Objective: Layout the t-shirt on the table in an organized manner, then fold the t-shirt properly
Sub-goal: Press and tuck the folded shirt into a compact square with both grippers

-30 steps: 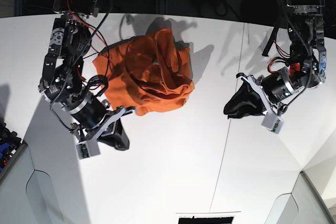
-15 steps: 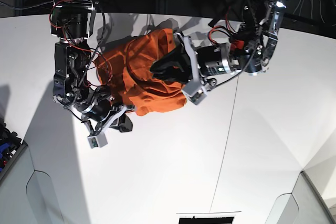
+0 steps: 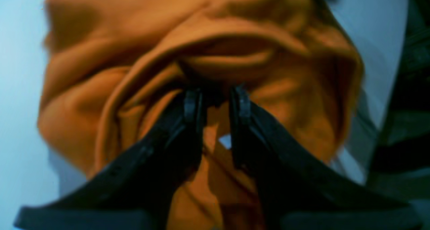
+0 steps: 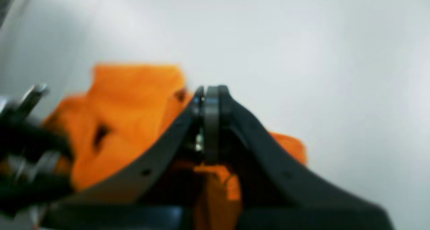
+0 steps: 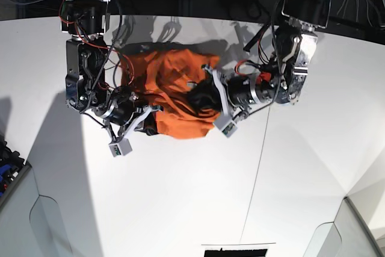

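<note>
orange t-shirt: bunched on table
left gripper: jaws part-closed, over t-shirt fold
right gripper: jaws closed, at t-shirt edge

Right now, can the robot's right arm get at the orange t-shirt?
Probably yes. The right gripper is at the t-shirt edge with nothing between, but its jaws are shut; whether cloth is pinched is unclear.

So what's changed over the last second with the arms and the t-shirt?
The left gripper swung in from the open table onto the crumpled t-shirt, its fingers now straddling a fold. The right gripper, shut, moved up against the shirt's near edge. The shirt got pushed a little narrower. Unchanged: it sits bunched in the same spot on the white table.
</note>
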`<action>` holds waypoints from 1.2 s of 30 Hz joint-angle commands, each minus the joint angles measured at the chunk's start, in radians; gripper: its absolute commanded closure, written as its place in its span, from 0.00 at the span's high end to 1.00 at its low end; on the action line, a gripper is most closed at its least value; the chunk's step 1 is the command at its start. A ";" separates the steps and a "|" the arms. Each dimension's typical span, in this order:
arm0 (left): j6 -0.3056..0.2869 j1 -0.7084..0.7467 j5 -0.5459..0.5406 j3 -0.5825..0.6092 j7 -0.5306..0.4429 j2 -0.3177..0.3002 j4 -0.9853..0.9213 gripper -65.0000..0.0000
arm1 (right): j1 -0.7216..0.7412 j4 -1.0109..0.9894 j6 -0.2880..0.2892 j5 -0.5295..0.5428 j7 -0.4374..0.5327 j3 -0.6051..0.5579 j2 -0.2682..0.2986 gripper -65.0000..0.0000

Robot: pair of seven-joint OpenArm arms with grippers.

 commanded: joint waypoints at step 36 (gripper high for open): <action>-0.003 0.012 -0.203 0.081 0.171 -0.193 0.342 0.21 | -0.400 0.580 0.015 0.153 -0.120 0.085 0.032 0.00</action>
